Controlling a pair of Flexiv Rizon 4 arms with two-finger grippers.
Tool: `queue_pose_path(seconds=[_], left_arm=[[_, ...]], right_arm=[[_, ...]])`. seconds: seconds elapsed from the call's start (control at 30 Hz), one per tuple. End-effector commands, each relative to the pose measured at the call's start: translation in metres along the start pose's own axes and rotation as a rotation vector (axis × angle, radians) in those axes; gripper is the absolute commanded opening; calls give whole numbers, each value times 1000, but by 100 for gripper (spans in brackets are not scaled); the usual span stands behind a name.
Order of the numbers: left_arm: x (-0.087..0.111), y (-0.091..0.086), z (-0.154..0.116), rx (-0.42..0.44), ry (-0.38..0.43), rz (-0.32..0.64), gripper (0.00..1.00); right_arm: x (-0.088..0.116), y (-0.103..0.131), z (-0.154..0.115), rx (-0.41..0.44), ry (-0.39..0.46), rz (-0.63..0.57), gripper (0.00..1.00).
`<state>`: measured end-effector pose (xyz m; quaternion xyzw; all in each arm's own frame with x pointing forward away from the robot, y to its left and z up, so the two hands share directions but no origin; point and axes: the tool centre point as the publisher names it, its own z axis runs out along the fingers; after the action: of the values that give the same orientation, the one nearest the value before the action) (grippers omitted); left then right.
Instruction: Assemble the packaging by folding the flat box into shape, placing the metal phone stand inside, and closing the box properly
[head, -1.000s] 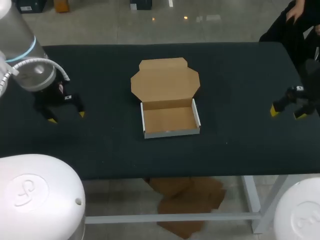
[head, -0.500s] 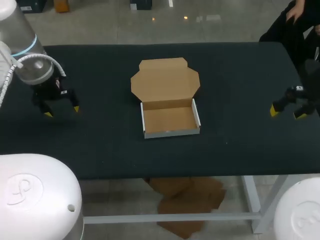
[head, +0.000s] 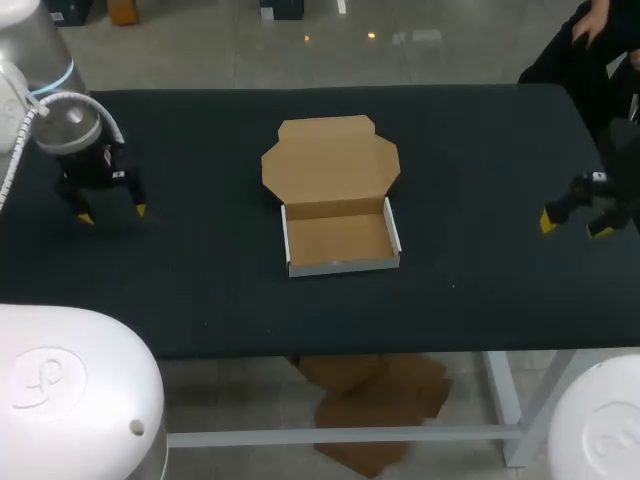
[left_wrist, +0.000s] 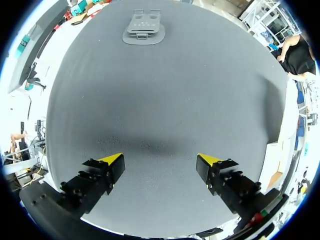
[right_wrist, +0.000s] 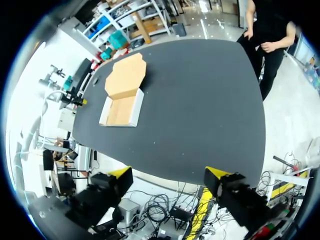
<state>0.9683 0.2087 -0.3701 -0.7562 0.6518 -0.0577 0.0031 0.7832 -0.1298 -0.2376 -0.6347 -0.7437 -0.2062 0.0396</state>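
no legible text or numbers

Wide black matte table (head: 500, 130) on pale grey metal legs (head: 507, 410)

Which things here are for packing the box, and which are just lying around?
For the job: open brown cardboard box with white outside; grey metal phone stand; left tool; right tool.
Just there: black table, brown cardboard pieces on the floor under it, dark bins and an orange-brown box on the floor behind.
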Motion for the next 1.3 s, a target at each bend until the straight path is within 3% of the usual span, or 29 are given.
queue_pose_path(seconds=[0.03,0.83,1.3], left_arm=[[1,-6,2,-60,-5,0,100],[3,-2,2,-35,-8,19,100],[-7,-34,11,3,4,47,100]], right_arm=[[0,-1,-2,3,1,0,100],[0,-1,-2,3,1,0,100],[0,-1,-2,3,1,0,100]])
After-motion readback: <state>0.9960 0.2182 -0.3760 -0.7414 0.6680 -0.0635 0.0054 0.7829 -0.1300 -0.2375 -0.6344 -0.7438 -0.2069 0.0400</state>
